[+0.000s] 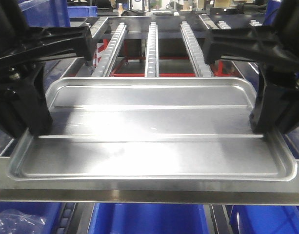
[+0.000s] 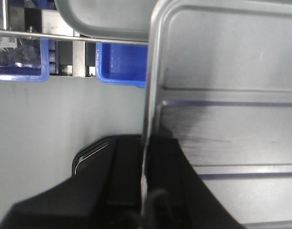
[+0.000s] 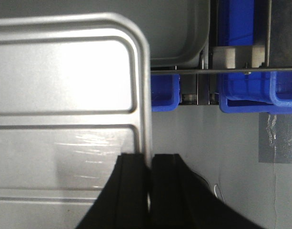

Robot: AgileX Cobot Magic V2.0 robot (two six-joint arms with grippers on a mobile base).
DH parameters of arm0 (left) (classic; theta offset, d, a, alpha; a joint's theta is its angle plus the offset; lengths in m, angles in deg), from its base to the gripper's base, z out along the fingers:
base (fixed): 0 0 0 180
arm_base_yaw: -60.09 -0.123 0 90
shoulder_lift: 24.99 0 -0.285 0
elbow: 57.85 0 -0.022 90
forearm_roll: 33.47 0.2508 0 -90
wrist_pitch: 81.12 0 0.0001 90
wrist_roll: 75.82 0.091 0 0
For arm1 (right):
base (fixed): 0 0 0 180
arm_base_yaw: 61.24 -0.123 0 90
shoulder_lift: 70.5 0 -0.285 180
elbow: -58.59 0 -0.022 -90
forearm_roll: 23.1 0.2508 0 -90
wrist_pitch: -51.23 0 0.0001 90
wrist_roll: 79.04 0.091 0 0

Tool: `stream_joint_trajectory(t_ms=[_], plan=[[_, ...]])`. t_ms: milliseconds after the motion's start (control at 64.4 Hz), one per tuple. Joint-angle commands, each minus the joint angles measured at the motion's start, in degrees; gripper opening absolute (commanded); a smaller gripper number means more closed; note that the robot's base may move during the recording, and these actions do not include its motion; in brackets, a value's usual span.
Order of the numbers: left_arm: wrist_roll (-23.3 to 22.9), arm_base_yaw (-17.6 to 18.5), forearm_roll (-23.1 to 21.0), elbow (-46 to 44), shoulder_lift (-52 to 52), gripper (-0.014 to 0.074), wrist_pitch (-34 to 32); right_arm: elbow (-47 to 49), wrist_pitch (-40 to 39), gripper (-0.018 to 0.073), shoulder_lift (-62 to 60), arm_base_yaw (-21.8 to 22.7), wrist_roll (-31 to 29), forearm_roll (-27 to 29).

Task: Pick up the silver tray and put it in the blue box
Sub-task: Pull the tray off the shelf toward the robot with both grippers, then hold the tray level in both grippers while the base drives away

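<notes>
Front view: silver tray (image 1: 149, 141) sits level and lengthwise across the frame, open side up, its two long ridges running left to right. It is held at both short ends.

Left pincer (image 1: 39, 129): clamped on the tray's left rim. The left wrist view confirms this. The left pincer (image 2: 146, 183) has one black finger (image 2: 124, 181) outside the rim and the other inside over the tray floor, and the rim of the tray (image 2: 222, 124) is pinched between them.

Right pincer (image 1: 261, 129): clamped on the right rim. In the right wrist view the right pincer (image 3: 148, 188) has a finger (image 3: 131, 191) on the inner side and its partner on the outer side, with the thin edge of the tray (image 3: 65, 95) between them.

Surroundings: three roller tracks (image 1: 151, 48) run away from the camera behind the tray, with a red frame (image 1: 134, 74) under them. A flat steel rail (image 1: 149, 196) runs along the tray's near rim; I cannot tell whether the two touch.

Blue box (image 1: 149, 219): below the rail, under the tray's near edge, with only a strip of blue visible. The tray is above it, not inside. Both wrist views show grey floor (image 2: 65, 124) beneath the tray ends and more blue bins further off.
</notes>
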Motion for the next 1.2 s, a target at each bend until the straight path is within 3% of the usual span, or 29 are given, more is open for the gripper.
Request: stream_joint_trajectory(t_ms=[0, 1180], plan=[[-0.49, 0.39, 1.23, -1.46, -1.97, -0.0006, -0.25, 1.22, -0.75, 0.0052, -1.69, 0.10, 0.13, -2.96], [-0.49, 0.39, 1.23, -1.46, -1.66, -0.0006, -0.25, 1.22, -0.75, 0.0052, -1.69, 0.10, 0.13, -2.96]])
